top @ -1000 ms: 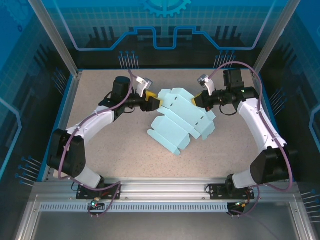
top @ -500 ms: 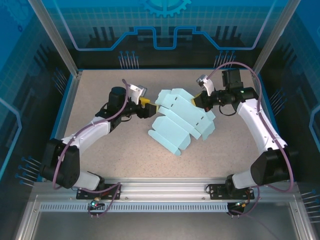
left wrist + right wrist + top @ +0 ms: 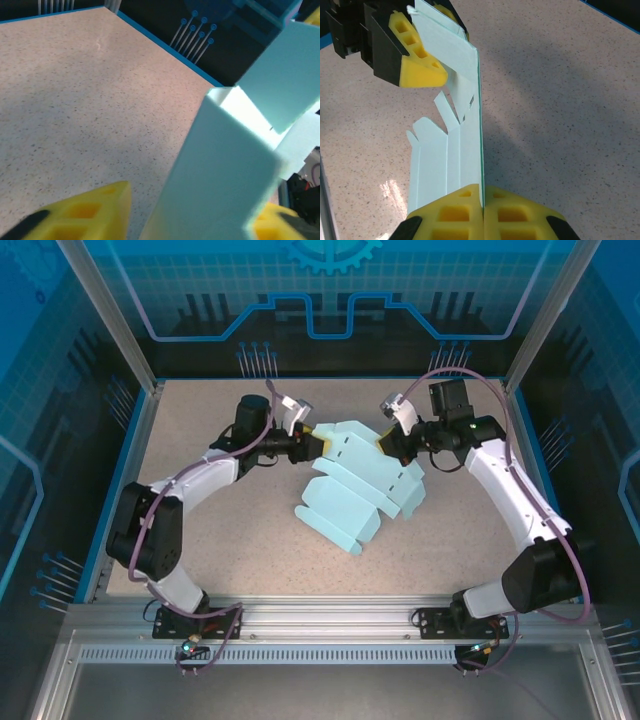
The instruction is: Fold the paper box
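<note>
The paper box (image 3: 360, 480) is pale cyan die-cut card lying half folded in the middle of the table, its far panels raised. My right gripper (image 3: 386, 443) is shut on the edge of an upright panel (image 3: 470, 150), and its yellow fingers (image 3: 520, 215) meet on the thin card. My left gripper (image 3: 322, 443) is at the box's far left flap (image 3: 220, 165). That flap stands between its two yellow fingers (image 3: 85, 215), and a sliver of table shows between the left finger and the card. The left gripper's finger (image 3: 417, 62) also appears beside the flap's top.
The speckled beige table (image 3: 230, 530) is bounded by a blue rim (image 3: 140, 460) and dark walls. Blue-headed pins (image 3: 197, 32) stand in the wall past the far edge. Both arm bases sit at the near rail (image 3: 330, 615).
The left gripper, pulled back half a second ago, has come forward onto the box's left flap with narrower jaws. The right gripper shifted slightly left and nearer, still holding the panel.
</note>
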`<act>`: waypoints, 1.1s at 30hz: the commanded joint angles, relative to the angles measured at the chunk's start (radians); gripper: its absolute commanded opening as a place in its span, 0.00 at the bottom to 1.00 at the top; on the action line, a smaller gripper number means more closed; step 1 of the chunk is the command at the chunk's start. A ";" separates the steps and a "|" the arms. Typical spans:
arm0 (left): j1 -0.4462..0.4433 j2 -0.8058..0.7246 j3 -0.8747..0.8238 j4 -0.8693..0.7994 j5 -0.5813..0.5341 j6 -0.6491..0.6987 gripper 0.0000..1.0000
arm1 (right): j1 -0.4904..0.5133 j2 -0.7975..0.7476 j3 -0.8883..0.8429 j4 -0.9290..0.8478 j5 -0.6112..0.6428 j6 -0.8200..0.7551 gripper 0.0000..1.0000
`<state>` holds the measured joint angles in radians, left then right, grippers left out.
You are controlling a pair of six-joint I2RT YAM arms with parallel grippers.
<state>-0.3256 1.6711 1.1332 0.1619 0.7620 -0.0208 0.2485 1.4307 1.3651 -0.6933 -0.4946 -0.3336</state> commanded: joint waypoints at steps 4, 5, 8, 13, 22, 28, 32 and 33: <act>-0.007 0.050 0.069 -0.031 0.099 0.016 0.16 | 0.055 -0.072 -0.061 0.087 0.152 -0.009 0.00; -0.008 0.056 0.080 -0.046 0.100 0.020 0.14 | 0.073 -0.080 -0.071 0.099 0.199 -0.015 0.00; -0.006 0.062 0.126 -0.141 0.089 0.043 0.05 | 0.136 -0.116 -0.117 0.150 0.389 -0.040 0.00; -0.007 0.084 0.194 -0.254 0.086 0.023 0.01 | 0.266 -0.166 -0.233 0.293 0.675 -0.113 0.00; -0.006 0.095 0.233 -0.269 0.111 -0.042 0.00 | 0.422 -0.190 -0.405 0.532 0.957 -0.256 0.00; -0.004 0.118 0.254 -0.277 0.111 -0.056 0.00 | 0.481 -0.175 -0.466 0.624 1.063 -0.344 0.00; -0.004 0.132 0.247 -0.269 0.090 -0.051 0.01 | 0.456 -0.195 -0.445 0.554 1.016 -0.264 0.00; -0.004 0.134 0.240 -0.259 0.084 -0.051 0.03 | 0.439 -0.204 -0.436 0.521 0.977 -0.227 0.00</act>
<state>-0.3267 1.7939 1.3403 -0.1501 0.8352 -0.0280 0.6949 1.2503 0.9142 -0.1154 0.5560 -0.6273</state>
